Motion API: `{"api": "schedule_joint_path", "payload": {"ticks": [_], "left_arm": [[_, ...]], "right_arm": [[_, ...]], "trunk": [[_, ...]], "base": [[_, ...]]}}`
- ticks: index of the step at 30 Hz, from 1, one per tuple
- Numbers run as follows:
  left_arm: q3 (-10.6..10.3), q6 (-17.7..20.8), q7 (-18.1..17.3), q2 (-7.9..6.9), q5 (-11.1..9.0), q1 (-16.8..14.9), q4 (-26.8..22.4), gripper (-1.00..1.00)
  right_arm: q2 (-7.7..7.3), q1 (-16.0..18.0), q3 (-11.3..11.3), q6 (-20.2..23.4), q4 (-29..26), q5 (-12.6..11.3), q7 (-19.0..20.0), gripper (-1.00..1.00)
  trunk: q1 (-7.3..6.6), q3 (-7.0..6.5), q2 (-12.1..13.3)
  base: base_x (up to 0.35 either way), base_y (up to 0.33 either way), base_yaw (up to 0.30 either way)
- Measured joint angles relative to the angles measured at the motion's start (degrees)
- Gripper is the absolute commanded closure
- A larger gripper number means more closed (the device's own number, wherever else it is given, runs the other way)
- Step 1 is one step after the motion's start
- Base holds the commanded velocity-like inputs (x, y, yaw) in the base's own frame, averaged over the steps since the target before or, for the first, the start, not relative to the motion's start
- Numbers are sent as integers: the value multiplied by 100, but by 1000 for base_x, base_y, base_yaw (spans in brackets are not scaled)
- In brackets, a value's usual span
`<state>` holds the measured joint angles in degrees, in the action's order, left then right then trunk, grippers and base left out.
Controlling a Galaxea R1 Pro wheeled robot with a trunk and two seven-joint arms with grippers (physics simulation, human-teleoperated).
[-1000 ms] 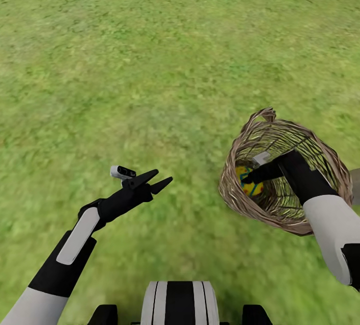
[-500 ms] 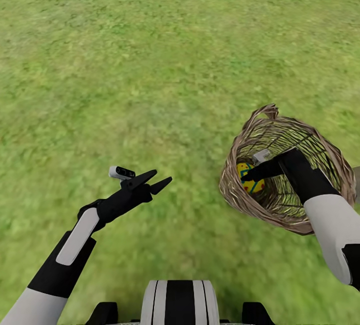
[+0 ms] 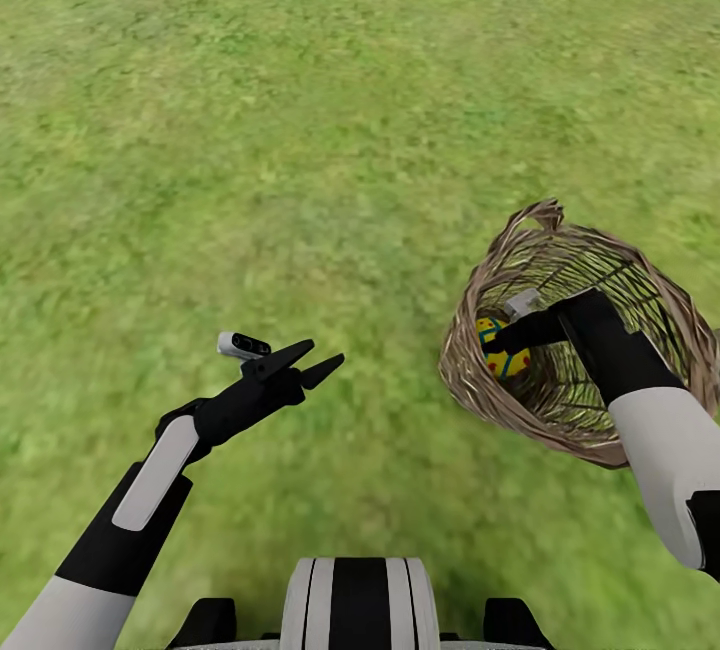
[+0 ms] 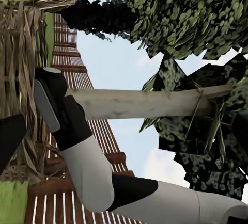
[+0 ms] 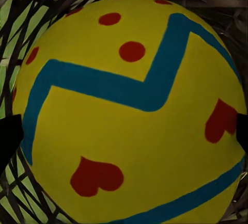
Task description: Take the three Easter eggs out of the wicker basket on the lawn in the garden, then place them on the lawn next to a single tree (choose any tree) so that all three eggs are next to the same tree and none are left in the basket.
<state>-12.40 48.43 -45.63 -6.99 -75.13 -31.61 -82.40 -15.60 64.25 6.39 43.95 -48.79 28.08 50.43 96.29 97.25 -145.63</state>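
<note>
Right wrist view, yellow egg [image 5: 129, 115], blue zigzags, red hearts

Open lawn [image 3: 300, 130] lies unobstructed ahead; the wicker basket [image 3: 470, 400] walls hem the right end effector [image 3: 492, 338].

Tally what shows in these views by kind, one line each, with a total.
Easter eggs: 1, yellow with blue zigzags and red hearts, inside the basket
Wicker baskets: 1
Trees: 2, one with a pale trunk
Grippers: 2, left and right
Total: 6
</note>
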Motion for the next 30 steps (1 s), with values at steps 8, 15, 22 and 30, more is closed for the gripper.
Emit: {"api": "schedule_joint_path", "payload": {"ticks": [8, 15, 22, 30], "left_arm": [[-1, 1, 0, 3, 1, 0, -8, -100], [-9, 1, -7, 9, 1, 0, -18, -100], [-9, 1, -9, 9, 2, 0, -22, -100], [-15, 30, -1, 9, 1, 0, -24, -100]], "right_arm": [[-10, 1, -9, -14, 297, 33, 6, 100], [-10, -2, -10, -36, 537, 89, -1, 100], [-10, -2, -9, -36, 540, 89, -4, 100], [-17, -2, -1, -36, 545, 89, 4, 100]], "trunk": [[-13, -110, 6], [-25, -220, 14], [-38, -331, 20], [-58, -509, 31]], "base": [[0, 0, 0], [0, 0, 0], [0, 0, 0], [0, 0, 0]]}}
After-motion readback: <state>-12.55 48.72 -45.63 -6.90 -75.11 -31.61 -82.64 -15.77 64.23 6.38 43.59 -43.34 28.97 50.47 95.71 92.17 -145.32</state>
